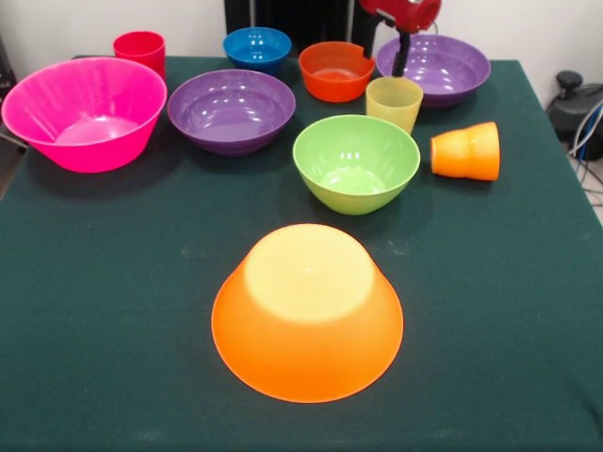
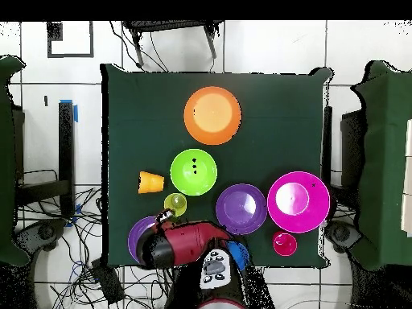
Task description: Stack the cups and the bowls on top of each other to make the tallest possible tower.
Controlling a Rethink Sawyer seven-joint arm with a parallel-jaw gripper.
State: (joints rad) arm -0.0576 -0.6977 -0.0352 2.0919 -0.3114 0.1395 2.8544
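The big orange bowl (image 1: 307,311) lies upside down at the table's near middle; it also shows in the overhead view (image 2: 212,115). The green bowl (image 1: 356,162) stands upright behind it. The orange cup (image 1: 466,151) lies on its side to the right. The pale yellow cup (image 1: 394,102) stands upright, in front of a purple bowl (image 1: 443,68). My gripper (image 1: 402,58) hangs over that bowl's left rim, just behind the yellow cup, and holds nothing that I can see. A second purple bowl (image 1: 232,110), the big pink bowl (image 1: 85,113), the red cup (image 1: 139,49), the blue bowl (image 1: 257,47) and the orange-red bowl (image 1: 336,71) stand upright and apart.
The red arm (image 2: 189,241) covers the orange-red bowl and part of one purple bowl (image 2: 138,237) in the overhead view. The dark green table (image 1: 113,330) ends close behind the back row of bowls. Cables and a black device (image 1: 573,99) lie off the right edge.
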